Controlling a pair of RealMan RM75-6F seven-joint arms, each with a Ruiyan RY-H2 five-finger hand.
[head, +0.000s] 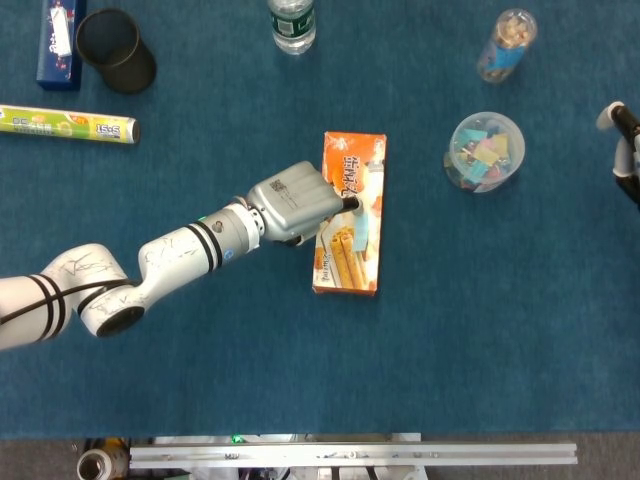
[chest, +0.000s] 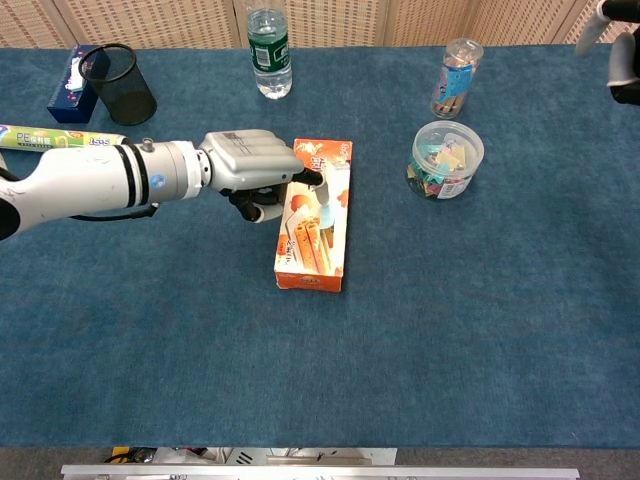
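Orange snack box flat on the blue table, mid-table; left hand at its left edge, fingertips on top, grasp unclear; likely light, stiff cardboard; best taken across long sides.

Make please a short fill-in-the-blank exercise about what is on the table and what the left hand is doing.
1. The left hand touches the ____ snack box.
2. The box lies ____ on the blue table.
3. The round clear tub holds ____ clips.
4. The black mesh cup stands beside a ____ box.

Missing words: orange; flat; coloured; blue
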